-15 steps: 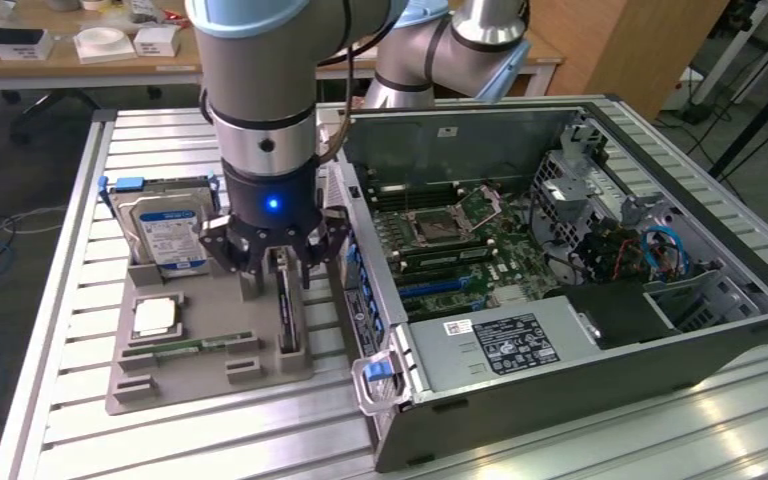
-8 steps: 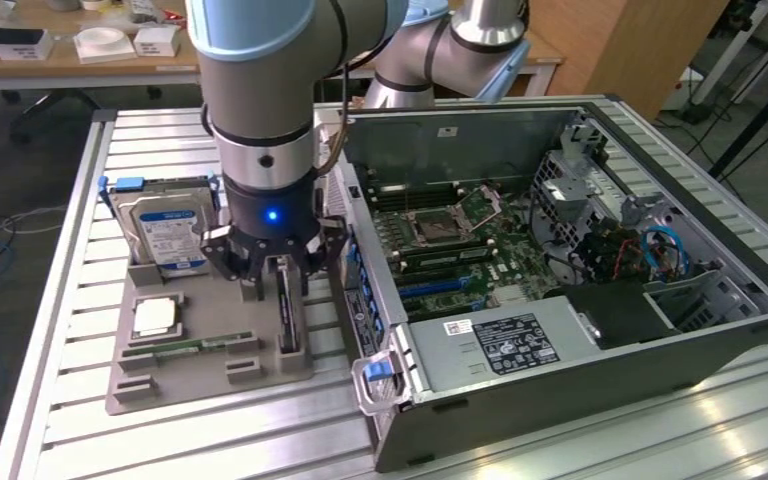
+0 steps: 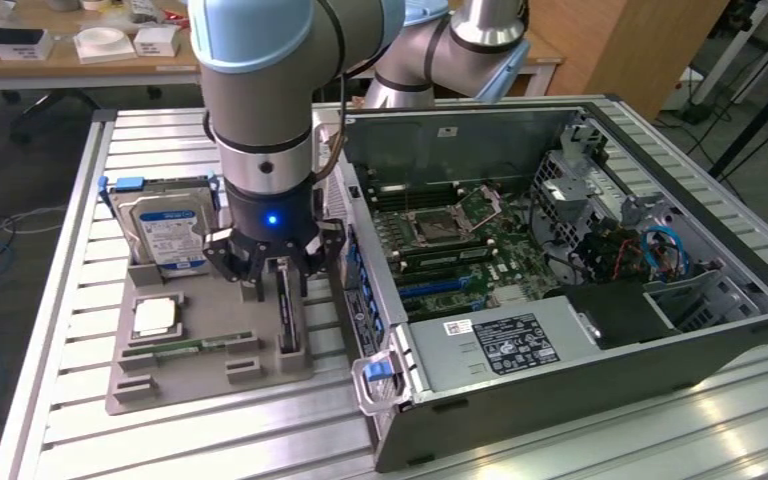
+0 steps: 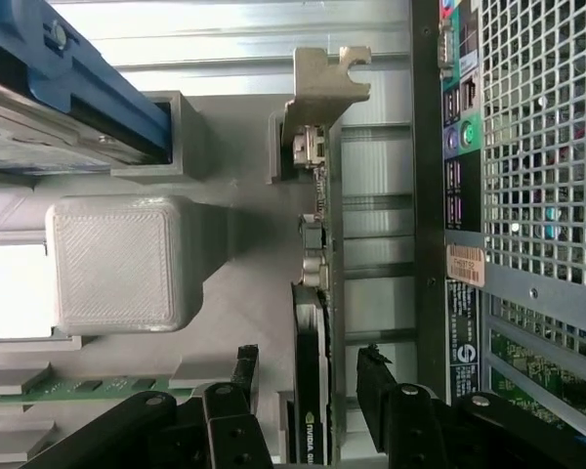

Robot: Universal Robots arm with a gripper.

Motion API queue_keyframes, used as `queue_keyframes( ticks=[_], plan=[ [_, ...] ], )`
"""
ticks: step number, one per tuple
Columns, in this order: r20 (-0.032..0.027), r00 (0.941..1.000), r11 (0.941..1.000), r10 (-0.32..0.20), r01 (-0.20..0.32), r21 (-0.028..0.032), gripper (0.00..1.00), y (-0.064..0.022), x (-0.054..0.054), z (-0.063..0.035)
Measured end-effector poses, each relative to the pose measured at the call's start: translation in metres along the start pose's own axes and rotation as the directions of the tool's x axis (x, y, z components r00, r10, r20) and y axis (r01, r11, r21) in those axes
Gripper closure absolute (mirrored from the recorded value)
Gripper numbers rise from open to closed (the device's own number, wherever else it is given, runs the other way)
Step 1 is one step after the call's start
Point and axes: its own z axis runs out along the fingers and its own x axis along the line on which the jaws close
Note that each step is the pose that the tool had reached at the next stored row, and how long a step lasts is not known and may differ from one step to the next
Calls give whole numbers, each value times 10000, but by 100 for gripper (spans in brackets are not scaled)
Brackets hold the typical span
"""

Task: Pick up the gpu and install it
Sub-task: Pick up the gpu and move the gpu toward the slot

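The gpu (image 3: pixel 288 322) stands on its edge in a slot of the grey holder (image 3: pixel 157 388), left of the computer case in the exterior view. It is a thin black card. In the wrist view the gpu (image 4: pixel 311 410) runs away from the camera to its pale metal bracket (image 4: pixel 322 93). My gripper (image 3: pixel 281 285) is lowered right over the card's top edge. The gripper (image 4: pixel 308 376) is open, with one black finger (image 4: pixel 242 376) on each side of the card. A small gap shows between each finger and the card.
The open computer case (image 3: pixel 584 330) lies close beside the holder, motherboard (image 3: pixel 464 240) facing up; its rear grille (image 4: pixel 537 147) is next to the gpu. The holder also carries a blue-labelled hard drive (image 3: pixel 164 232), a processor chip (image 3: pixel 155 315) and a green memory stick (image 3: pixel 204 345).
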Motion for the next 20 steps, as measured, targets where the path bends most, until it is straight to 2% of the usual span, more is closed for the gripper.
queue_keyframes(
  ticks=[8,10,11,12,13,20],
  plan=[
    [0,10000,10000,-1,1,0,47,5,1,6],
    [0,10000,10000,0,0,0,49,5,1,5],
    [0,10000,10000,0,0,0,55,5,1,6],
    [0,10000,10000,0,0,0,55,5,1,6],
    [0,10000,10000,0,0,0,62,5,1,6],
    [-5,10000,10000,0,0,0,62,6,-14,6]
  ],
)
